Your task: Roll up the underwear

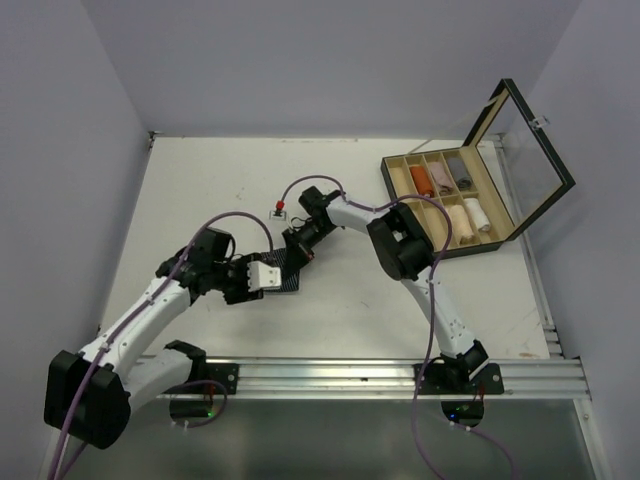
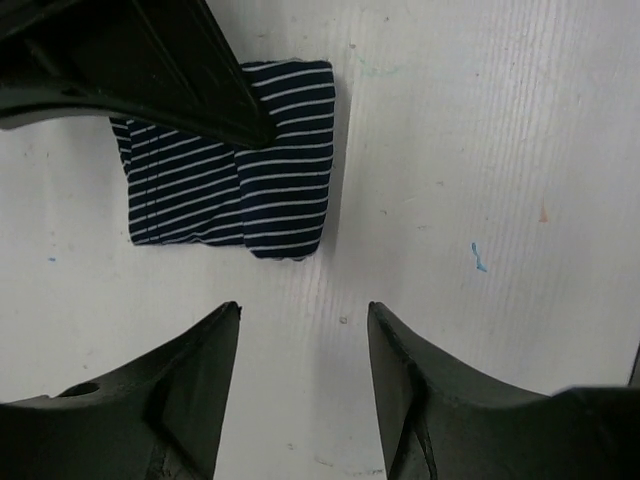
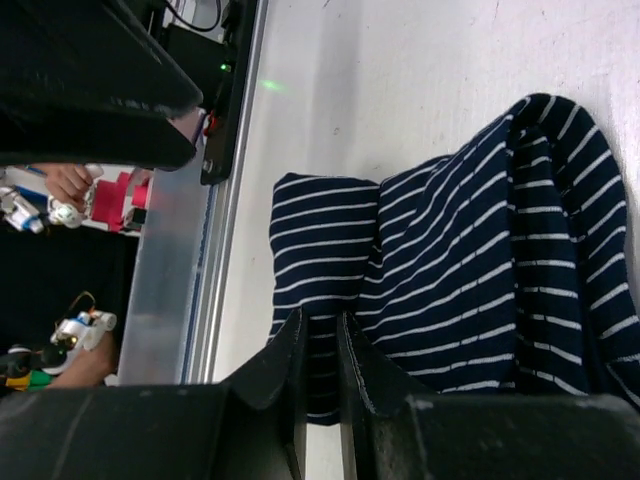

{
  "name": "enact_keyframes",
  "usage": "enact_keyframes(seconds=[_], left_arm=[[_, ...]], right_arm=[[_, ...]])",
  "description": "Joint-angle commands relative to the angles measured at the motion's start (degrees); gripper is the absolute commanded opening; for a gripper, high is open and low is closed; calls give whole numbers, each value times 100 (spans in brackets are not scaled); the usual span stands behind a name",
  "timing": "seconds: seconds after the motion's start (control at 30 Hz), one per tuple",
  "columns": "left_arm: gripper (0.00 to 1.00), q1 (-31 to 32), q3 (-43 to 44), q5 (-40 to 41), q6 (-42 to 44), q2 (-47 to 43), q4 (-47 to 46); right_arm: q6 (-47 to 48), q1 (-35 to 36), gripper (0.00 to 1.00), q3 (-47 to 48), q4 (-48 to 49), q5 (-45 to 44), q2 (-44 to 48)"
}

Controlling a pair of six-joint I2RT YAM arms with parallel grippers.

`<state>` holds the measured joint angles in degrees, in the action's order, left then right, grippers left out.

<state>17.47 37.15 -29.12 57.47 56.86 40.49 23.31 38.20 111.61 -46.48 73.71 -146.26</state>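
**A:** Progress?

**B:** Partway, I'd judge. The navy underwear (image 2: pixel 230 185) lies on the table (image 1: pixel 200 180), just toward 9 o'clock from centre. It is folded into a thick, squarish pad with one rounded edge, not yet a tight roll.

**A:** Hands?

**B:** The left gripper (image 2: pixel 303 308) is spread wide and empty, with the cloth apart from it at its 11 o'clock. The right gripper (image 3: pixel 322 318) has its fingers pressed almost together, seemingly nipping the cloth's edge.

**A:** Material?

**B:** Soft knit with thin pale stripes and limp layers. The wooden box (image 1: pixel 480 247) at 2 o'clock, lid up, holds small rolled bundles.
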Motion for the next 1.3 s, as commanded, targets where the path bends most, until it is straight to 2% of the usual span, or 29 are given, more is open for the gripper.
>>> enact_keyframes(seconds=[0.0,0.13,0.53,0.63,0.67,0.7,0.73,0.77,0.87,0.93,1.0,1.03,1.17,1.27], left_arm=[[58,475,-41,565,-228,211,-1025],[60,1037,-155,926,-263,448,-1455],[60,1592,-463,1330,-43,1494,-2414],[51,1671,-358,1383,-52,1924,-2388],[38,1671,-270,1374,-35,2091,-2249],[30,1671,-217,1305,-17,2179,-2117],[23,1680,-138,1269,1,2293,-1950],[13,1680,45,1251,-25,2512,-1592],[4,1654,205,1058,228,2821,-835],[1,1601,249,944,308,2935,-544],[0,1523,389,821,317,3137,-166],[0,1505,460,768,282,3208,-69],[0,1312,942,461,107,3647,450],[0,1136,1293,338,62,4024,722]], right_arm=[[-81,48,0,-149,-116,-1017,-439],[-204,39,0,-131,-54,-1078,-509],[-406,13,0,-272,218,-1122,-536],[-406,13,0,-263,218,-1140,-492],[-406,4,2,-263,218,-1140,-483],[-406,-5,5,-289,218,-1175,-457],[-415,-31,23,-298,218,-1227,-387],[-432,-58,30,-307,218,-1315,-317],[-380,-303,49,-447,218,-1658,87],[-283,-592,55,-456,227,-1859,464],[-204,-813,56,-351,236,-1965,729],[-204,-918,63,-307,271,-2027,852],[-160,-1437,66,-236,708,-2562,1842],[-134,-1578,68,-604,1357,-3185,2556]])
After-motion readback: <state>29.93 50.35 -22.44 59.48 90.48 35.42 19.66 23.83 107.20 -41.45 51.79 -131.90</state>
